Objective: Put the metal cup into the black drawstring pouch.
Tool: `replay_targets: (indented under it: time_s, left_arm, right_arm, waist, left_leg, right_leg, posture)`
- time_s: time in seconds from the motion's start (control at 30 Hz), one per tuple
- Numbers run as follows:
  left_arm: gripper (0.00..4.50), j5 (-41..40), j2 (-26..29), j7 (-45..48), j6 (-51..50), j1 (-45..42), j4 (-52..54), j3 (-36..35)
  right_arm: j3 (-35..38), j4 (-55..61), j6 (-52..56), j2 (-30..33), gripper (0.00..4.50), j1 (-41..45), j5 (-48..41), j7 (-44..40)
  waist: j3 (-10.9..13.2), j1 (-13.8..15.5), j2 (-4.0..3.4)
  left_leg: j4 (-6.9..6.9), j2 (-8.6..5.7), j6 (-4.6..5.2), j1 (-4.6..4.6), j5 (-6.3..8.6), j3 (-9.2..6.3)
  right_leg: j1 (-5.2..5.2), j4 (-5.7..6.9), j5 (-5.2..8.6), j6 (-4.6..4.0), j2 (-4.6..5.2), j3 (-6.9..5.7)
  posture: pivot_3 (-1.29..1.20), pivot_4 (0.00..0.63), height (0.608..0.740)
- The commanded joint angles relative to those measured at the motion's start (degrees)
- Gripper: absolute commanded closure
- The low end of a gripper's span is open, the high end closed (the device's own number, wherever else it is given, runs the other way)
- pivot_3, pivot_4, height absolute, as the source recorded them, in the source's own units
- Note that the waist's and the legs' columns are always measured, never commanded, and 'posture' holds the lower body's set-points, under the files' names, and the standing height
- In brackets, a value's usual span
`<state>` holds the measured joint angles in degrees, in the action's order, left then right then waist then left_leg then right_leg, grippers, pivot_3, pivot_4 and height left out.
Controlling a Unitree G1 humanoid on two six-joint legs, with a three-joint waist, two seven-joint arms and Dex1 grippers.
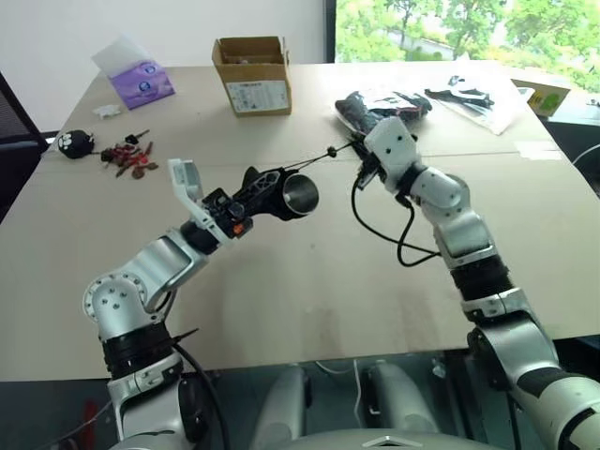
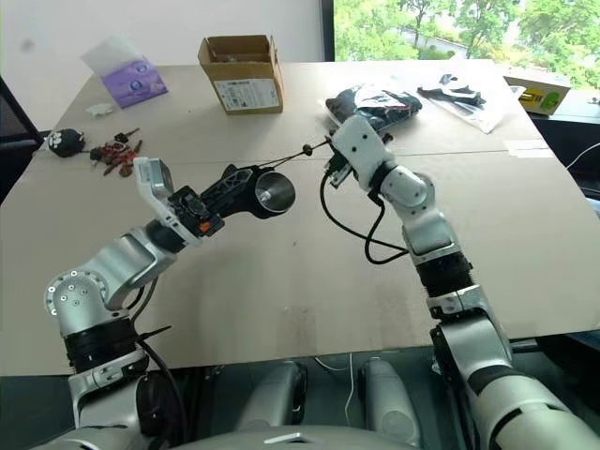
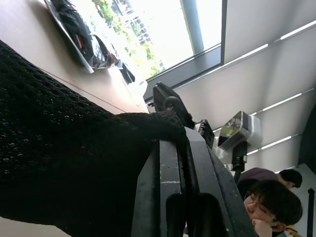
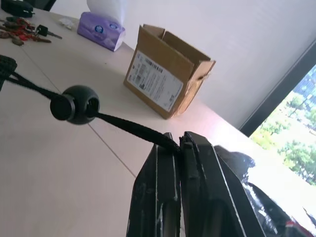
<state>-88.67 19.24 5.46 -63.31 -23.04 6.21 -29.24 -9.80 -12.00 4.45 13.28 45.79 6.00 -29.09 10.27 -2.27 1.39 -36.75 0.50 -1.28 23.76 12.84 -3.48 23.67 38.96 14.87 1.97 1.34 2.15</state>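
Tan table (image 1: 281,309) runs wide under both arms, w/ a window and green trees behind its far edge. Left gripper (image 1: 267,187) is clenched on the black drawstring pouch (image 1: 265,199), held up off the table; left wrist view shows its fingers (image 3: 170,182) pinching the knit fabric. Metal cup (image 1: 300,193) sits in the pouch mouth, its shiny open rim facing the right arm. Thin cord (image 1: 314,159) stretches taut from the pouch to the right gripper (image 1: 359,142), which is clamped on the cord end; small bead (image 4: 75,104) rides on the cord just short of those fingers.

Around: cardboard box (image 1: 253,73) stands at the far side, well apart from the pouch, w/ a purple tissue pack (image 1: 141,80) farther to its left. Bunch of keys (image 1: 128,157) and a small black round item (image 1: 73,142) lie near the left edge. Clear plastic bag of black items (image 1: 380,105) lies just beyond the right gripper; another clear packet (image 1: 473,98) farther right. Black cable (image 1: 394,234) loops off the right forearm over the table. Nothing sits between the two grippers except the pouch, cup, cord and bead. Person (image 3: 269,210) in glasses shows at the corner of the left wrist view
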Motion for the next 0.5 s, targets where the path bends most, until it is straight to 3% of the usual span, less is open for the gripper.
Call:
replay_targets:
  time_s: [0.03, 0.27, 0.37, 0.5]
  left_arm:
    - [4.5, -2.9, -0.6, -0.3, 2.9, 1.2, 2.5, 1.0]
    - [4.5, -2.6, 0.3, 1.2, 5.9, 1.6, 2.6, 3.3]
    - [3.8, -5.7, 0.8, 2.0, 6.4, 0.8, 3.7, 3.3]
    - [2.2, -9.1, 3.3, 0.8, 5.9, 0.4, 6.4, 5.0]
  right_arm:
    - [-0.1, 6.5, 2.3, 2.8, 4.43, 2.5, 1.0, -1.9]
    - [-0.2, 9.2, 3.8, 6.2, 4.43, 3.7, 1.2, -3.4]
    - [-0.5, 9.5, 2.7, 7.9, 4.5, 5.5, 1.8, -4.7]
    - [-0.2, 9.1, 1.4, 10.5, 4.5, 10.6, 1.5, -7.5]
  waist:
    - [0.0, 0.1, 0.0]
    - [0.0, 0.3, 0.01]
    - [0.0, 0.2, 0.0]
    - [0.0, 0.2, 0.0]
  left_leg:
    - [0.0, -0.01, 0.0, 0.0, 0.0, 0.0]
    - [-0.04, -0.03, 0.01, 0.04, 0.0, 0.06]
    - [-0.04, -0.03, 0.01, 0.03, 0.0, 0.08]
    - [-0.05, -0.02, 0.01, 0.04, 0.0, 0.08]
  right_leg:
    - [0.0, 0.0, 0.0, 0.0, -0.03, 0.0]
    - [-0.01, -0.01, 0.0, 0.0, -0.19, -0.01]
    - [-0.01, -0.02, 0.0, 0.0, -0.2, 0.03]
    - [0.0, -0.02, 0.0, 0.0, -0.2, 0.03]
  posture:
    - [0.0, 0.15, 0.74]
    - [0.0, 0.15, 0.74]
    - [0.0, 0.15, 0.74]
    - [0.0, 0.15, 0.74]
